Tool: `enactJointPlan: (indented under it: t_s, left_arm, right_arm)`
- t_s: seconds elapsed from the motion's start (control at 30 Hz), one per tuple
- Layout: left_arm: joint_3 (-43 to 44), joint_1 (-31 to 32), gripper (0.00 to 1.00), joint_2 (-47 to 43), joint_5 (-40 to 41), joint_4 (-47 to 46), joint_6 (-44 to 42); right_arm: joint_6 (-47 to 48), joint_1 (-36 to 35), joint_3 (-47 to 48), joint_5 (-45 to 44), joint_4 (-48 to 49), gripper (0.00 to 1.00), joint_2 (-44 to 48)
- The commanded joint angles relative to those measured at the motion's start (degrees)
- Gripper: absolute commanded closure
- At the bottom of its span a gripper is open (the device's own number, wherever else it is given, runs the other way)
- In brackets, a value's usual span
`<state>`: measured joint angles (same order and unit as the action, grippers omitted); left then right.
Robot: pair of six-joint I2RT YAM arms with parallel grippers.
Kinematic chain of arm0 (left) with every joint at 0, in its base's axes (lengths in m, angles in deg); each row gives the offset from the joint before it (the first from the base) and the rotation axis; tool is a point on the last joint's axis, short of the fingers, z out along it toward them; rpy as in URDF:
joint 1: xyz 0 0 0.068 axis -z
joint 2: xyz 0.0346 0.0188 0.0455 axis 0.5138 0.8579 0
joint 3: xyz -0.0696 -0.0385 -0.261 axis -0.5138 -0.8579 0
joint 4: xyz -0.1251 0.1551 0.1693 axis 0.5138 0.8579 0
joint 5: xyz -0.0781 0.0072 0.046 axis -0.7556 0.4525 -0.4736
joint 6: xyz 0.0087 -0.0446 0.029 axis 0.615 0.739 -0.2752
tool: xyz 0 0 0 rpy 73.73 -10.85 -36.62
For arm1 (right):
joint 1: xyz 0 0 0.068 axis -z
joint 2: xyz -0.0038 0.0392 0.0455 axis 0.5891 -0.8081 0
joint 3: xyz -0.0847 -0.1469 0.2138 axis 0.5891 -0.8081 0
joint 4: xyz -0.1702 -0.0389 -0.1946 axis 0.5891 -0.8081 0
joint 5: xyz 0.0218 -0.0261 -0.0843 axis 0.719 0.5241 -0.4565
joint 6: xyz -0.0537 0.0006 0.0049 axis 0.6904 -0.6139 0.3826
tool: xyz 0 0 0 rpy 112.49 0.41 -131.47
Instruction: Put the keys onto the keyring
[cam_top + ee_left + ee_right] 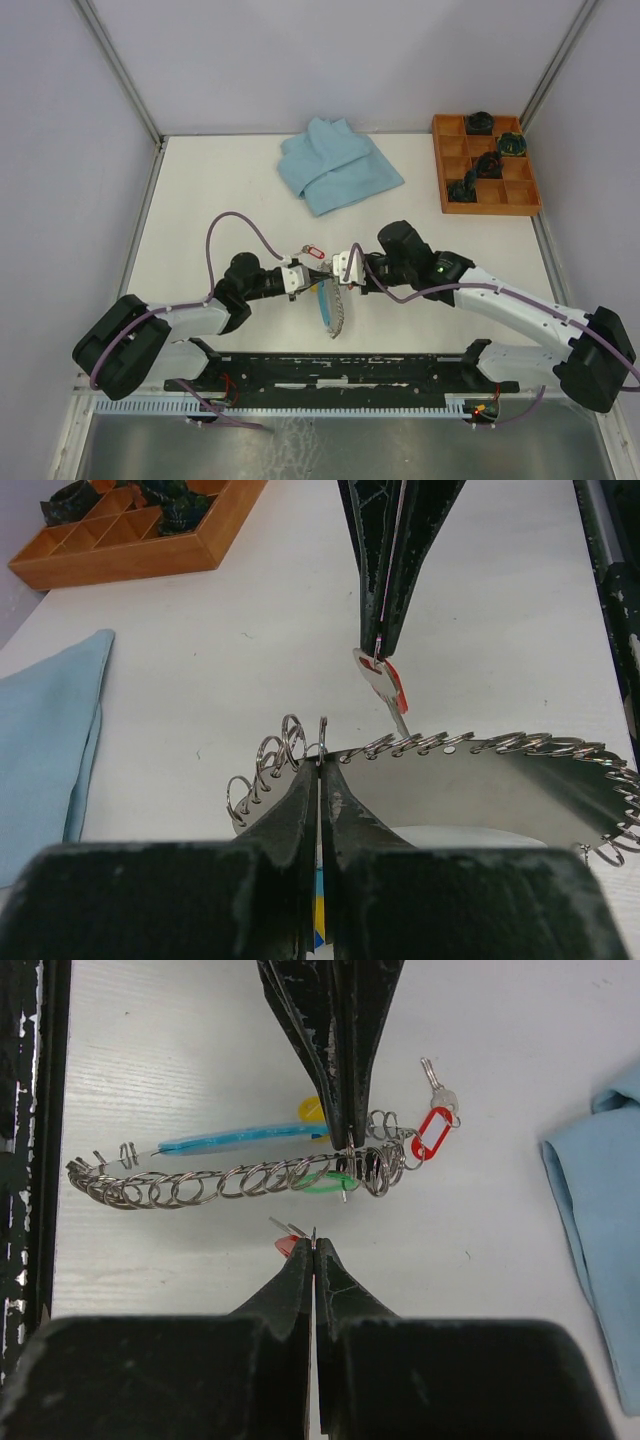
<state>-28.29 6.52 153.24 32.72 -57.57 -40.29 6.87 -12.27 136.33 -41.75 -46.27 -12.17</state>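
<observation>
While looking down on the worktop, noted keyring near the middle, between both end effectors. Found left end effector pinched shut on its coil, at the far end. Found right end effector closed tight on a red-tagged key, tip just beside the coil. Logged second red-tagged key on the worktop near the ring's far end. Saw cloth far centre, tray far right.
</observation>
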Motion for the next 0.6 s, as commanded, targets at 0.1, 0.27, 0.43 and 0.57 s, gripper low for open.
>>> enactJointPlan:
  t_s: [0.1, 0.27, 0.43, 0.57]
  left_arm:
    - [-0.1, 0.6, 0.97, -1.5, 0.3, -3.3, -3.7]
    - [-0.3, 0.8, 0.97, -1.5, -0.4, -4.1, -3.0]
    - [-0.4, 0.7, 0.97, -1.5, -1.0, -4.3, -2.8]
    - [-0.2, 0.6, 0.97, -1.4, -1.2, -4.4, -2.7]
  right_arm:
    - [6.8, -0.7, -0.5, 2.3, 6.2, 0.99, -0.5]
    - [7.3, -0.8, -0.3, 1.0, 7.2, 0.99, -1.4]
    - [7.3, -1.4, 0.2, 0.3, 7.2, 0.99, -2.7]
    - [7.7, -1.8, 0.5, -0.1, 7.5, 0.99, -3.4]
